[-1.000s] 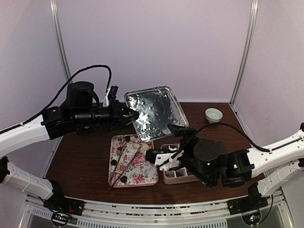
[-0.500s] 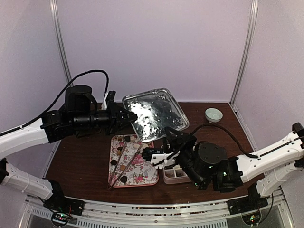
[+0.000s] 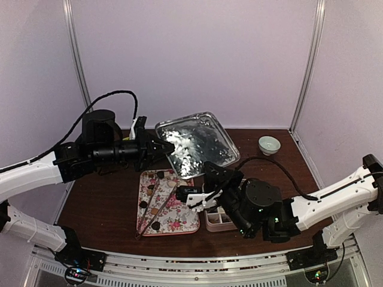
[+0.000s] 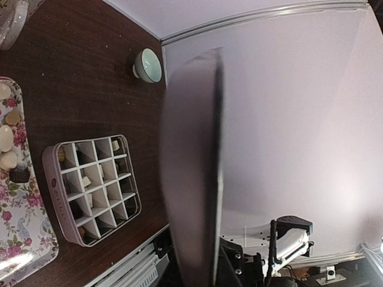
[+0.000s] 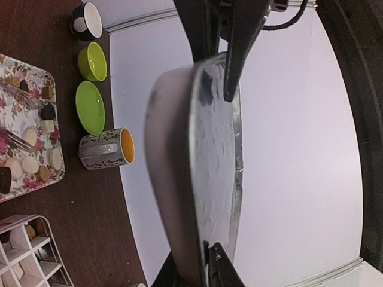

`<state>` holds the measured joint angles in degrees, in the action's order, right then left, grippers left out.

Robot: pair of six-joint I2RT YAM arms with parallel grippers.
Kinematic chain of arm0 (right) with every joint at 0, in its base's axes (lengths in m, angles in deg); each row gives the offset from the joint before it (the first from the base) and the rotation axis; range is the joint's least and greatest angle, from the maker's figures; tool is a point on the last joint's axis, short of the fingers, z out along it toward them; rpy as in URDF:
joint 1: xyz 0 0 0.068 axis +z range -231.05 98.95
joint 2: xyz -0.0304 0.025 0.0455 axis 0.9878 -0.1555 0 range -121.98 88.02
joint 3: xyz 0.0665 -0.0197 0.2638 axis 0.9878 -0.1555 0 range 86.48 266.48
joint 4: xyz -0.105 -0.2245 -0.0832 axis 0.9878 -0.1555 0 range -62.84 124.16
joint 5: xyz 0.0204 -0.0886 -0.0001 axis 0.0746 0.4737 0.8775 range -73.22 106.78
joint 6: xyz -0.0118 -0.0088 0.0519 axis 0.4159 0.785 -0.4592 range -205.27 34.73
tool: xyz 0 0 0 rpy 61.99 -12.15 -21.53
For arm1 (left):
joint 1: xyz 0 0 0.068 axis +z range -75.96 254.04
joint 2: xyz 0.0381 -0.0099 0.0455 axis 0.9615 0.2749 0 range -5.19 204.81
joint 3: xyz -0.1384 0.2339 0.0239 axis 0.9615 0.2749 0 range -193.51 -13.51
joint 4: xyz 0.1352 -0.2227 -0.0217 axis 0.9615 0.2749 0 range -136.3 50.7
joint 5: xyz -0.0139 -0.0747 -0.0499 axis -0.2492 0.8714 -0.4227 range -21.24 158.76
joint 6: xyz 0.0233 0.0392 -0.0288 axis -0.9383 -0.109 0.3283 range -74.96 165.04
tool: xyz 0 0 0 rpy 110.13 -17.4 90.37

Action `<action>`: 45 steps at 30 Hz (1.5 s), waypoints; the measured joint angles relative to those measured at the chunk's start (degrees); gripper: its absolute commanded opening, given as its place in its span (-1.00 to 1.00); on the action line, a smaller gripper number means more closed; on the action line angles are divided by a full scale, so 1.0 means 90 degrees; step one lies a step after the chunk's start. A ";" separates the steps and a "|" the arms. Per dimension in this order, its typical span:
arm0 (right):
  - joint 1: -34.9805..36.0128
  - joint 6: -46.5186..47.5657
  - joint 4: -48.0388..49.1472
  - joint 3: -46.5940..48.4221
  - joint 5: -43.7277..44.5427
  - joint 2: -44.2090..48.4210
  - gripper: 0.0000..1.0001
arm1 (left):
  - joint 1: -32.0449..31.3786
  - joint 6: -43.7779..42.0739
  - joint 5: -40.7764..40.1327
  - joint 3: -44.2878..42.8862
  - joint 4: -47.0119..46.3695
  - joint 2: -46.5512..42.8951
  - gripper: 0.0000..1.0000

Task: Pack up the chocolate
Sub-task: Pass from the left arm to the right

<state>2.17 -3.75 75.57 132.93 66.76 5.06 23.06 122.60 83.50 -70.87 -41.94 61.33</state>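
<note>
A silver metal box lid hangs tilted above the back of the table, held by both arms. My left gripper (image 3: 163, 146) is shut on its left edge, and my right gripper (image 3: 207, 169) is shut on its near rim. In the right wrist view the lid (image 5: 206, 149) stands edge-on, with my right gripper (image 5: 206, 260) pinching the rim at the bottom. The left wrist view shows the lid (image 4: 191, 179) edge-on too. The chocolate (image 3: 160, 174) lies scattered on a floral tray (image 3: 170, 222). A gridded box (image 4: 93, 188) holds a few pieces.
Metal tongs (image 3: 157, 209) lie across the floral tray. A pale green bowl (image 3: 269, 144) sits at the back right. A mug (image 5: 108, 149), a green plate (image 5: 90, 106), a green bowl (image 5: 91, 61) and a black-and-white cup (image 5: 87, 21) stand along the wall. My right arm covers part of the box (image 3: 222, 221).
My right gripper has moved up to the silver lid's near rim and shut on it. The lid has swung a little flatter. The left gripper has kept its hold.
</note>
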 measured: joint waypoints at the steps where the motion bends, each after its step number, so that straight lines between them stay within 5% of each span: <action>1: -0.0010 0.0053 -0.0022 0.0000 -0.0012 -0.0017 -0.92 | 0.0000 0.0046 0.0005 0.0017 -0.0063 0.0000 -0.76; 3: -0.0012 0.0083 0.0002 0.0000 -0.0032 -0.0070 -0.96 | 0.0000 0.0070 0.0000 0.0022 -0.0146 -0.0024 -0.63; 10: -0.0068 0.0189 0.0270 -0.0002 -0.0044 -0.0041 -1.00 | 0.0000 -0.0240 -0.0002 0.0039 -0.0112 -0.0153 0.38; 14: -0.0097 0.0100 0.0182 -0.0051 -0.0032 0.0209 -1.00 | 0.0000 -0.0670 -0.0168 0.0007 0.0204 -0.0357 0.64; 20: -0.0109 -0.0607 -0.0651 -0.0100 0.0000 0.1071 -1.00 | 0.0000 -0.1416 -0.0673 -0.0002 0.0823 -0.1117 0.76; 30: -0.0126 -0.3587 -0.3772 0.0199 -0.0568 0.2880 -1.00 | 0.0000 -0.3007 -0.1129 0.0112 0.1188 -0.2249 0.82; 38: -0.0342 -0.6101 -0.5785 0.0534 -0.2052 0.4262 -1.00 | 0.0000 -0.3728 -0.1141 0.0546 0.1139 -0.2273 0.82; 45: -0.0913 -0.7696 -0.6720 0.0809 -0.3674 0.4500 -1.00 | 0.0000 -0.3944 -0.0891 0.0816 0.1073 -0.2025 0.82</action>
<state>-6.05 -73.02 15.09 140.21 33.69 45.56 23.06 87.11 75.48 -63.52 -32.28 43.11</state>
